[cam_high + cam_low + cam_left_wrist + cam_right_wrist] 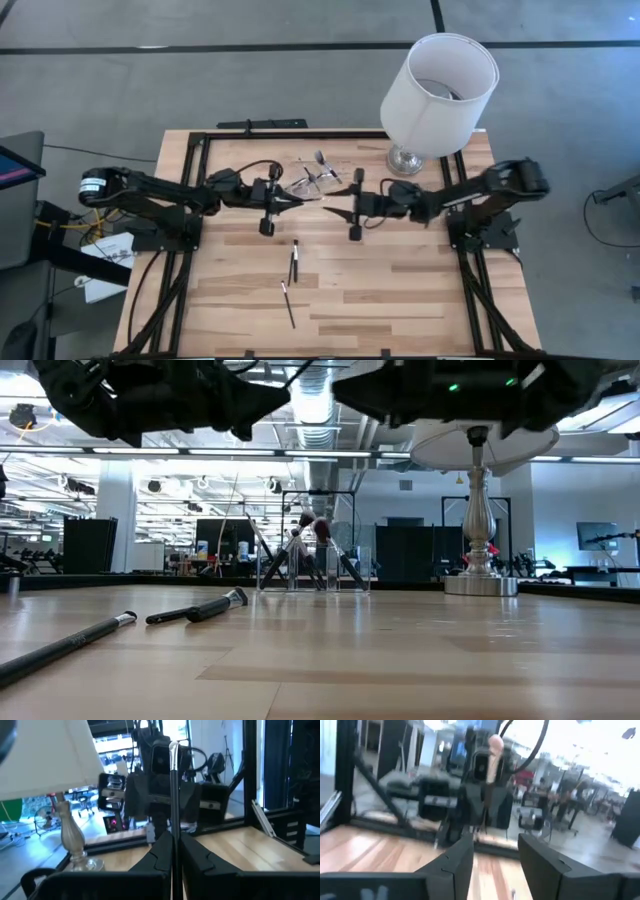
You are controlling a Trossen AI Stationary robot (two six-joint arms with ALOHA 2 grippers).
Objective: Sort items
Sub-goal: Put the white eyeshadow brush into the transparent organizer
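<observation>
My left gripper (293, 201) (172, 852) is above the table's middle, shut on a slim black makeup brush (173, 795) with a silvery ferrule (173, 755). Its pale bristle tip (495, 745) shows in the right wrist view. My right gripper (335, 213) (495, 862) faces it from the right, open and touching nothing. Behind them a small clear container (315, 180) (310, 565) stands on the table with several brushes leaning in it. Loose brushes lie flat on the near half (295, 260) (288, 302) (195, 610) (60, 645). My left gripper pinches the brush's black handle (173, 837) between its two shut fingers. The brush is lifted clear of the table and stands up past the fingers, ferrule and bristle end on top. Which part of the handle's length the fingers are on, I cannot tell.
A big lamp with a white shade (440, 90) stands on its silvery base (405, 160) (480, 585) at the table's far right. A black frame rail (300, 135) runs along the far edge and the sides. Bare wood (400, 290) lies on the near right.
</observation>
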